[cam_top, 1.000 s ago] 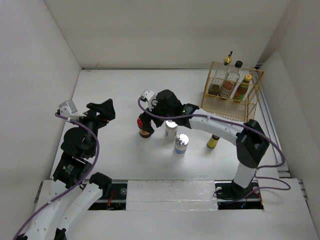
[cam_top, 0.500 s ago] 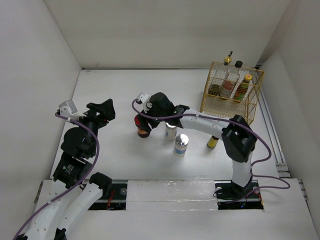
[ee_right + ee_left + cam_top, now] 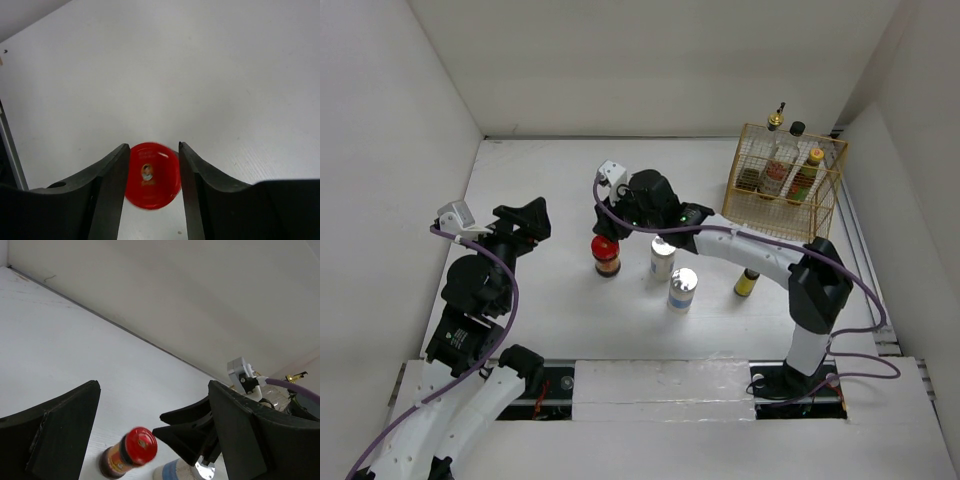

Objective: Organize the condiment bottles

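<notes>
The red-lidded jar (image 3: 606, 256) stands on the table left of centre, its outline smeared in both wrist views (image 3: 131, 450) (image 3: 152, 175). My right gripper (image 3: 612, 228) hovers just above and behind it. Its jaws are narrowed and the red lid shows in the gap below the fingertips (image 3: 120, 165). From the left wrist view those fingers (image 3: 180, 432) end beside the lid, not around it. Two silver-topped cylinders (image 3: 663, 259) (image 3: 682, 288) and a small yellow bottle (image 3: 746, 283) stand to the right. My left gripper (image 3: 525, 220) (image 3: 153, 390) is open and empty.
A gold wire basket (image 3: 825, 215) at the back right holds three bottles, among them a gold-spouted one (image 3: 776, 120) and a red-labelled one (image 3: 778, 170). White walls close in the table on three sides. The right arm stretches over the cylinders.
The right gripper's jaws have narrowed and it has drawn up and back, uncovering the red lid. The jar has shifted slightly left and looks blurred. The left arm has not moved.
</notes>
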Robot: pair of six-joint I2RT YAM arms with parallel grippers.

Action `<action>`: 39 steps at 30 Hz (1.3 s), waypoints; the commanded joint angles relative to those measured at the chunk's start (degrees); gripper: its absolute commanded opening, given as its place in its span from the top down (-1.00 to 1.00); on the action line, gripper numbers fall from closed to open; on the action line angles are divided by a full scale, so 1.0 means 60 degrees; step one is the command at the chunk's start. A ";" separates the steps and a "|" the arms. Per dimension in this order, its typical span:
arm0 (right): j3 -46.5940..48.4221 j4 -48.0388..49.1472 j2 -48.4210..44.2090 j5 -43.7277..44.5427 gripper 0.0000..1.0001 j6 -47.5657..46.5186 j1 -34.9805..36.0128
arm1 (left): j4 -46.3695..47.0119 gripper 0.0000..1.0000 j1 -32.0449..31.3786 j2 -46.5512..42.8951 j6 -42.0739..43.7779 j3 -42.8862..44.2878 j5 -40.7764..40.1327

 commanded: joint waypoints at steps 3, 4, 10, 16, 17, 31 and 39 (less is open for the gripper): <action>-0.0465 0.0122 0.0209 -0.0195 -0.51 0.0337 0.0247 | 0.0450 -0.71 -0.0003 0.0047 0.0129 0.0036 0.0187; -0.0305 0.0122 0.0341 -0.0195 -0.65 0.0337 0.0248 | 0.0450 -0.71 -0.0003 0.0048 0.0129 0.0036 0.0188; 0.0049 -0.0449 0.0474 0.0230 -0.94 0.0058 0.0424 | 0.0450 -0.71 -0.0003 0.0048 0.0129 0.0036 0.0100; -0.0670 -0.0770 -0.0141 0.0435 -0.98 0.0058 0.0526 | 0.0450 -0.71 -0.0003 0.0048 0.0129 0.0036 0.0188; -0.0757 -0.0873 -0.0141 0.0536 -0.98 0.0058 0.0642 | 0.0450 -0.71 -0.0003 0.0048 0.0129 0.0036 0.0188; -0.0977 -0.0581 -0.0053 0.1182 0.06 0.0322 0.0834 | 0.0450 -0.71 -0.0003 0.0048 0.0129 0.0036 0.0291; -0.0319 0.0707 -0.2728 0.2147 0.06 -0.0074 0.0645 | 0.0450 -0.71 -0.0003 0.0048 0.0129 0.0036 0.0379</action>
